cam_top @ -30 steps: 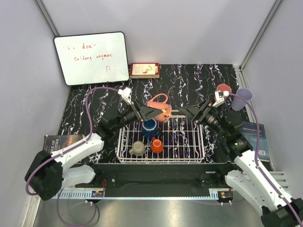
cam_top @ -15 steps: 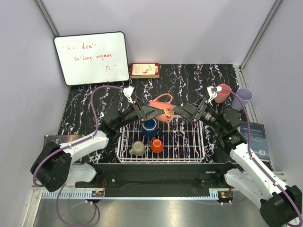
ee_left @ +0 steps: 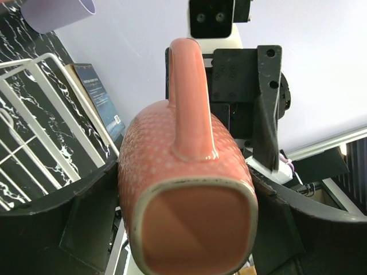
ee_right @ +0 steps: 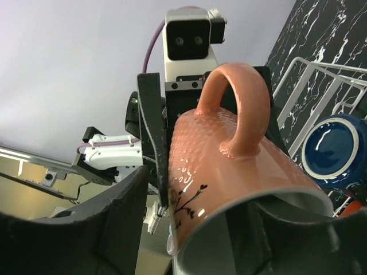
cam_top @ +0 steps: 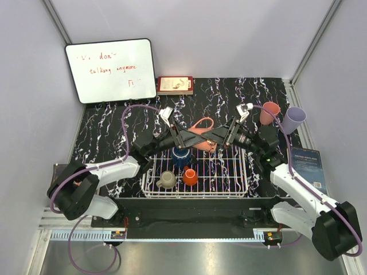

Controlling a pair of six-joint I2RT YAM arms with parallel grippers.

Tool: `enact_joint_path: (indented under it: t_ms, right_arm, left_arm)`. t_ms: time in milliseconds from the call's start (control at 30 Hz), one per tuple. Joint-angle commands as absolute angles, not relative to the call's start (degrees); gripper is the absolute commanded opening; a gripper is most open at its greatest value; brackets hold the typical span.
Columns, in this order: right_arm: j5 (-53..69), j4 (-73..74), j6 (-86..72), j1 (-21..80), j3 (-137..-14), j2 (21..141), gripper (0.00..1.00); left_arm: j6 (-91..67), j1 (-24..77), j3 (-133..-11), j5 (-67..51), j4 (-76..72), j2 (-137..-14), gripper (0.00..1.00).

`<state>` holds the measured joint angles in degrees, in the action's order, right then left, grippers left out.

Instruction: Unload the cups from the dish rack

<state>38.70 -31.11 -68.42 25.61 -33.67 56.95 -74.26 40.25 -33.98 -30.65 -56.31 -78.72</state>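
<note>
Aloft, one pink mug (cam_top: 204, 142) gripped by left pincer (cam_top: 194, 138), right pincer (cam_top: 216, 137) astride, hold unclear, three cups (cam_top: 182, 154) (cam_top: 167, 180) (cam_top: 190, 176) racked.

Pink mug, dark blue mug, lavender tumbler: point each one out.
pink mug (ee_left: 195, 226), left wrist view, its flat base.
dark blue mug (ee_right: 334, 150), right wrist view, its blue centre.
lavender tumbler (cam_top: 291, 124), top view, its side wall.
</note>
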Motion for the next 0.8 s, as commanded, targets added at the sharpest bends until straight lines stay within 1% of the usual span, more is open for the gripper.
enact_joint_path:
  t_ms: [0, 133, 200, 233, 267, 300, 333, 400, 500, 533, 667, 700, 767]
  right_arm:
    - [39.9, -36.2, -68.4, 27.4, -35.9, 57.5, 0.55]
    - [39.8, -35.9, -68.0, 27.9, -35.9, 57.7, 0.41]
    - [39.5, -35.3, -67.5, 28.0, -35.9, 57.5, 0.41]
    - [39.4, -35.2, -67.4, 28.0, -35.9, 57.2, 0.43]
    - [39.2, -35.0, -67.2, 28.0, -35.8, 57.0, 0.5]
    - [38.5, -34.9, -67.2, 27.9, -35.7, 56.5, 0.6]
    - [38.2, -34.8, -67.1, 27.9, -35.7, 56.3, 0.68]
    - [37.5, -35.0, -66.9, 27.9, -35.6, 55.6, 0.73]
    - [35.4, -34.5, -66.5, 27.9, -35.3, 54.3, 0.75]
    - [35.3, -34.4, -66.3, 27.9, -35.5, 54.2, 0.74]
    - [35.4, -34.8, -66.7, 27.9, -35.3, 54.8, 0.6]
    - [35.4, -35.2, -67.0, 27.9, -35.2, 55.2, 0.5]
    - [36.0, -35.7, -67.4, 27.9, -35.3, 55.5, 0.42]
  left_arm:
    - [-74.4, 41.7, -38.5, -33.5, -64.4, -78.7, 0.0]
    - [-74.4, 41.7, -38.6, -33.7, -64.4, -79.2, 0.0]
    - [-74.4, 41.7, -38.6, -33.8, -64.5, -79.3, 0.0]
    - [-74.4, 41.7, -38.7, -33.9, -64.6, -79.5, 0.0]
    - [-74.4, 41.7, -38.5, -33.9, -64.6, -79.5, 0.0]
    - [-74.5, 41.7, -38.4, -34.1, -64.7, -79.5, 0.0]
    - [-74.4, 41.7, -38.3, -34.2, -64.9, -79.5, 0.0]
    - [-74.5, 41.7, -38.1, -34.2, -65.0, -79.4, 0.0]
    - [-74.4, 41.7, -37.6, -34.4, -64.9, -78.9, 0.0]
    - [-74.4, 41.7, -37.4, -34.4, -64.8, -78.8, 0.0]
    - [-73.7, 41.7, -36.8, -34.5, -63.7, -77.9, 0.0]
    - [-73.7, 41.7, -36.6, -34.5, -63.7, -77.5, 0.0]
    - [-73.5, 41.7, -36.0, -34.6, -63.5, -77.1, 0.0]
